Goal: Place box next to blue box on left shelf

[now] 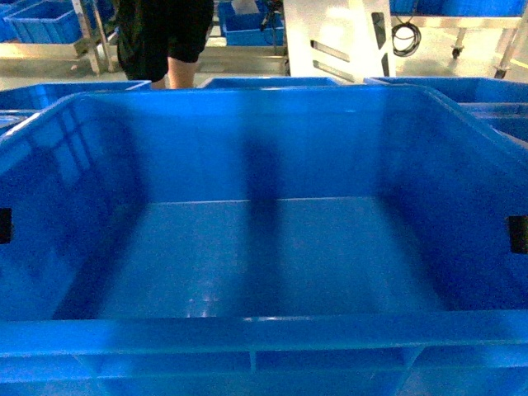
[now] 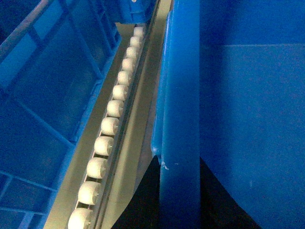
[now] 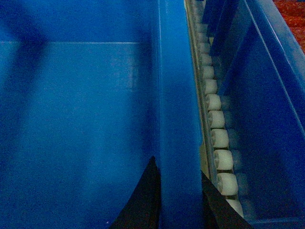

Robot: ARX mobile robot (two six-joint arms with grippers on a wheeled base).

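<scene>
the box (image 1: pixel 272 256) fills the head view, held by both rims: the left gripper (image 2: pixel 178 191) at 9 o'clock and the right gripper (image 3: pixel 178 195) at 3 o'clock each clamp a side wall. white rollers (image 2: pixel 109 125) and other blue crates (image 1: pixel 74 87) flank it; placing seems nearly done, release remains.

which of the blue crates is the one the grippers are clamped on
The big open-top box filling the head view. The left gripper straddles its left rim and the right gripper its right rim; neighbouring crates sit apart across the white rollers.
</scene>
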